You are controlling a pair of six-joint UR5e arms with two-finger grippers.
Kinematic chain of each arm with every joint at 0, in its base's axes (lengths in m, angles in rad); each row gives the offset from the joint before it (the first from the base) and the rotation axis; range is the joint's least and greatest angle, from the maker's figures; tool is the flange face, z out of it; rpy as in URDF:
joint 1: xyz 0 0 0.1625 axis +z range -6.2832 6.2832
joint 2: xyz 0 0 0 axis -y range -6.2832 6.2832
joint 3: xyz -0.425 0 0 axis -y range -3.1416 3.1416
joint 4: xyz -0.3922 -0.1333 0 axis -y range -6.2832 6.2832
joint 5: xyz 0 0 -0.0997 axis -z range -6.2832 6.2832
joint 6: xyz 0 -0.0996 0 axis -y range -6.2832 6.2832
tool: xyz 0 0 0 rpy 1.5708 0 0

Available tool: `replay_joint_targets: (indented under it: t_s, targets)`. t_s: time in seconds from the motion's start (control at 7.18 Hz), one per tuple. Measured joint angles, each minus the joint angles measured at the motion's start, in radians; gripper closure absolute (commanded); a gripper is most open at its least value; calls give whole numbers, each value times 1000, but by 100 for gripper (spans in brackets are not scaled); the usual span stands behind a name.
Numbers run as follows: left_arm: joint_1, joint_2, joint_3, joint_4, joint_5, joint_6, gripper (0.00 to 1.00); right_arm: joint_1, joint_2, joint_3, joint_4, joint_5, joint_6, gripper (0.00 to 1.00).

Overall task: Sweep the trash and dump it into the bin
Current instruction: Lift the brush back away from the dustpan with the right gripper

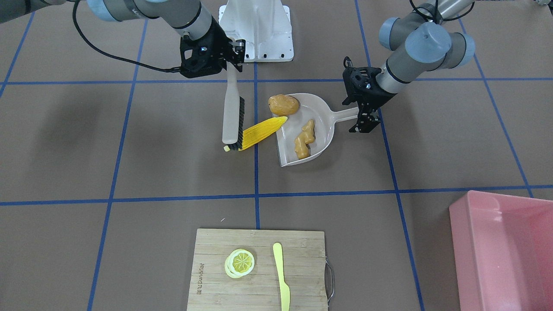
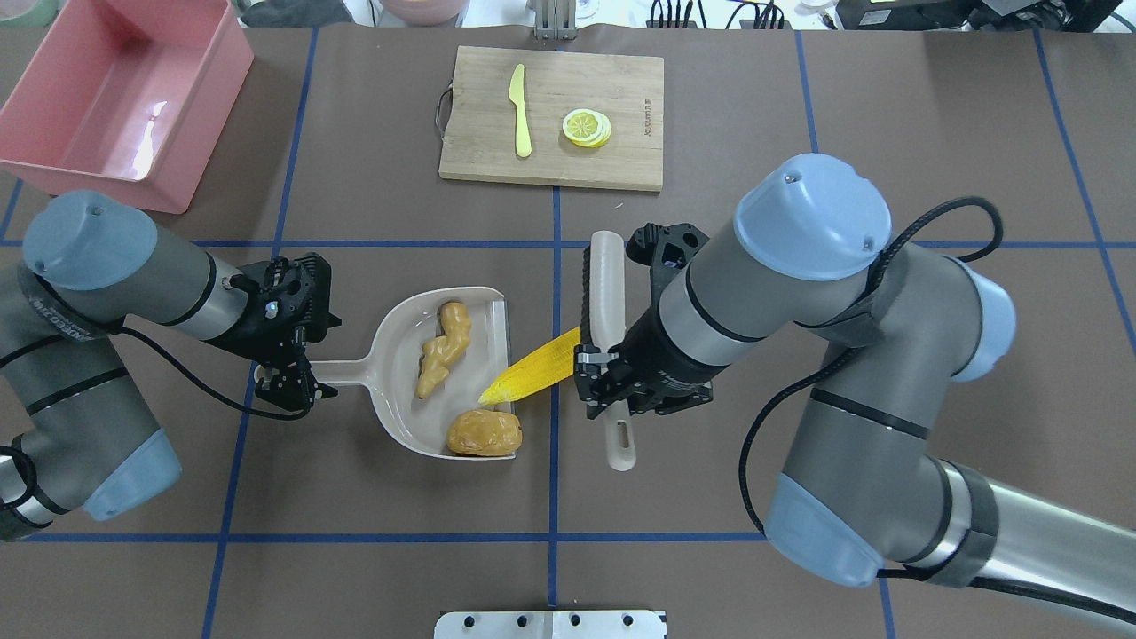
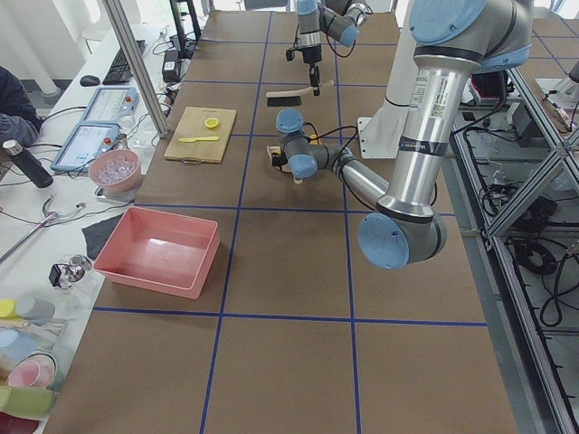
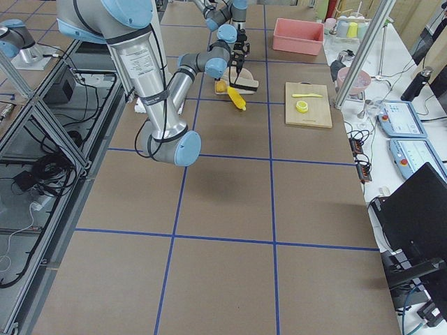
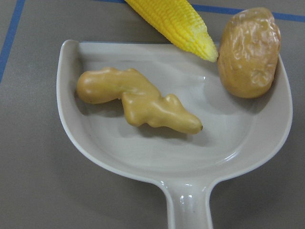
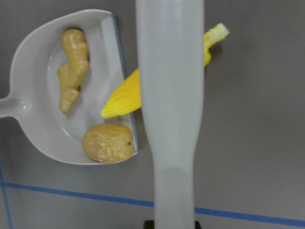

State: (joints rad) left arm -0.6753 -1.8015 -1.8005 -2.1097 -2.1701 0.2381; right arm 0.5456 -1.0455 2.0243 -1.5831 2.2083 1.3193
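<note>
My left gripper (image 2: 297, 380) is open above the handle of the beige dustpan (image 2: 399, 355), which lies flat on the table. The ginger root (image 2: 441, 349) and the potato (image 2: 484, 432) lie in the pan. The corn cob (image 2: 532, 377) lies on the table with its tip over the pan's lip. My right gripper (image 2: 611, 382) is shut on the handle of a white brush (image 2: 608, 284), whose bristles hang above the corn. The empty pink bin (image 2: 209, 124) stands at the far left corner. The left wrist view shows the ginger root (image 5: 143, 102), the potato (image 5: 249, 52) and the corn tip (image 5: 183, 24).
A wooden cutting board (image 2: 621, 115) at the table's far middle carries a lemon slice (image 2: 586, 127) and a yellow knife (image 2: 520, 111). A white mounting plate (image 1: 257, 30) sits by the robot's base. Blue tape lines cross the brown table.
</note>
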Motion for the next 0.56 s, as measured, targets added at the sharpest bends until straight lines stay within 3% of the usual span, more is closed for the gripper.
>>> replay_joint_targets:
  t_s: [0.28, 0.56]
  targets:
    - [-3, 26, -13, 0, -29, -28, 10, 21, -41, 64, -207, -25, -237, 100]
    - [-4, 43, -21, 1, -37, -31, 10, 13, -48, 1, -260, -75, -357, 100]
